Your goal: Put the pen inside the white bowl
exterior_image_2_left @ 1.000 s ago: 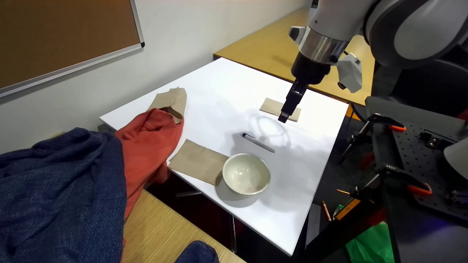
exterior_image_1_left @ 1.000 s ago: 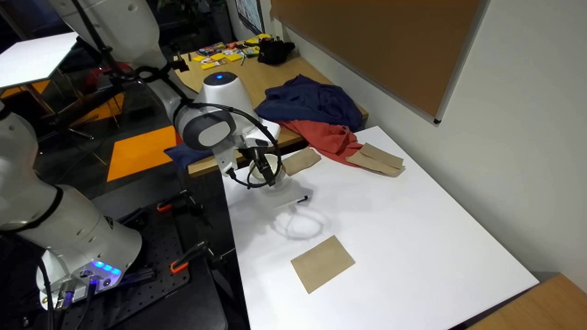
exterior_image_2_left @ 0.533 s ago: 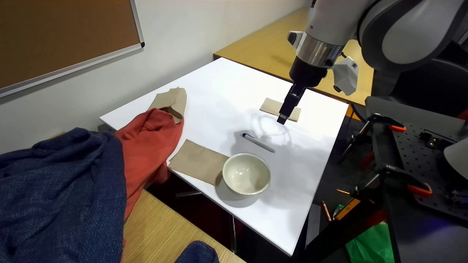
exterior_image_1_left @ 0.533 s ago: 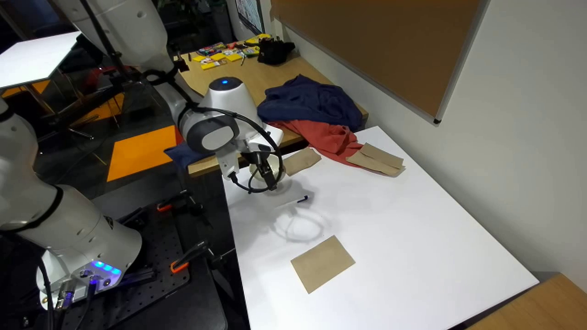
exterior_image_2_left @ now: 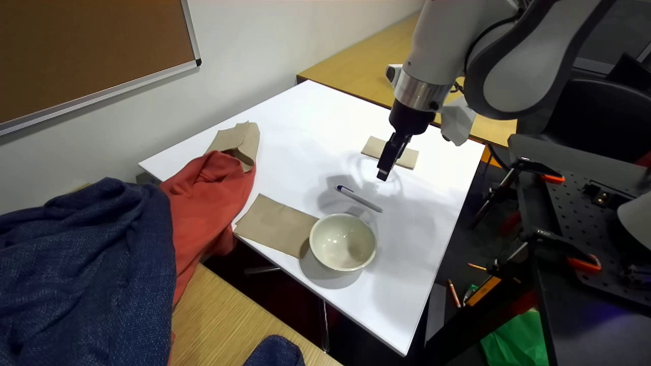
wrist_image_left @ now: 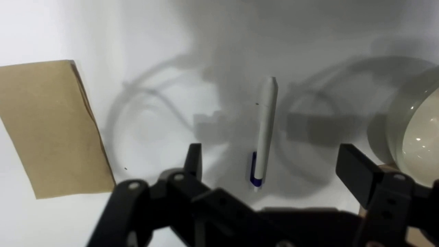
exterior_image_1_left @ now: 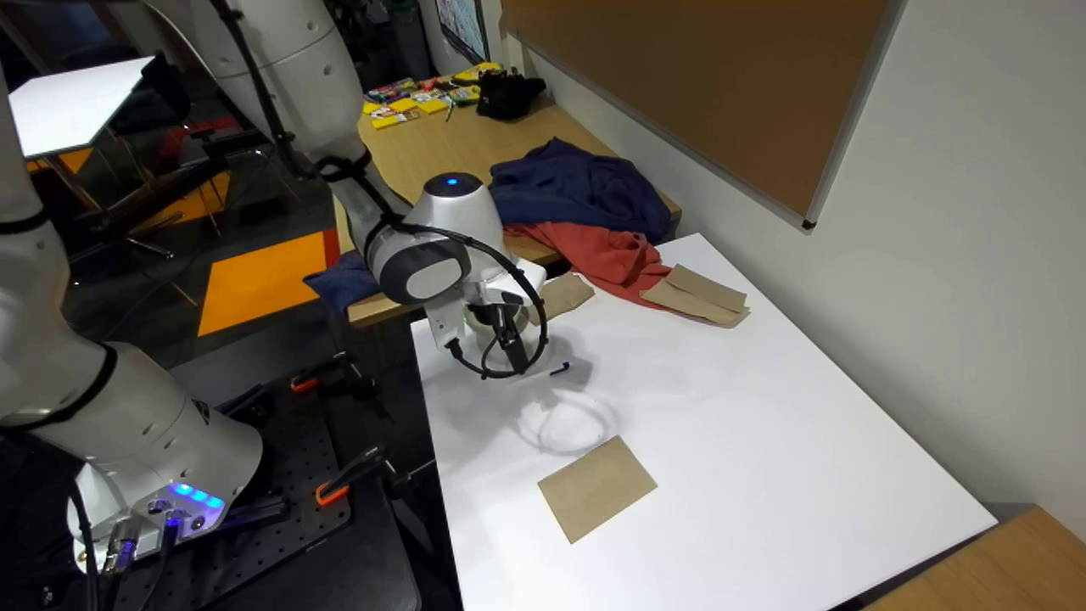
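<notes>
Current step, as I judge it: approach for pick-up. The slim white pen with a blue clip [wrist_image_left: 266, 132] lies on the flat white desk [exterior_image_2_left: 295, 132], near but not touching the round, glossy off-white bowl [exterior_image_2_left: 339, 241]. The jaws stand wide apart above the desk, holding nothing. Next: align, lower, then close across the pen.

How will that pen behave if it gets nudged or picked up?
The pen is probably stiff, as it lies straight, and likely light, being slim. Nudged, it may roll, though the blue clip jutting from its side should limit that.
</notes>
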`<action>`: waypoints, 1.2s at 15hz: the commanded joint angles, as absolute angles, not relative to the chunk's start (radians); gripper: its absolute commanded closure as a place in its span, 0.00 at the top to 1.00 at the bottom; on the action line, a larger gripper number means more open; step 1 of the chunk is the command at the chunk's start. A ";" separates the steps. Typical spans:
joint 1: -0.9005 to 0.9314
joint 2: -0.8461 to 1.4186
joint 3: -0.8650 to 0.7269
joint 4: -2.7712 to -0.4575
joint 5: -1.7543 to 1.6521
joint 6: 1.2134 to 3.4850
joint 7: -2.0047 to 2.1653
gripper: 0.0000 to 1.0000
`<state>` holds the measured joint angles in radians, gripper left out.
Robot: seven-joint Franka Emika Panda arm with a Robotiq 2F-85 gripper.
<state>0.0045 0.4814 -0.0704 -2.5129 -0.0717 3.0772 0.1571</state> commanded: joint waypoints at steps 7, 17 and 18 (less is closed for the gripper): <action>0.035 0.632 -0.076 -2.387 -0.040 3.068 0.130 1.00; 0.058 0.742 -0.084 -2.270 -0.008 3.069 0.145 1.00; 0.062 0.753 -0.089 -2.259 -0.005 3.070 0.147 1.00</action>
<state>0.0376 0.7198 -0.0705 -2.3002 -0.0338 3.0768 0.1563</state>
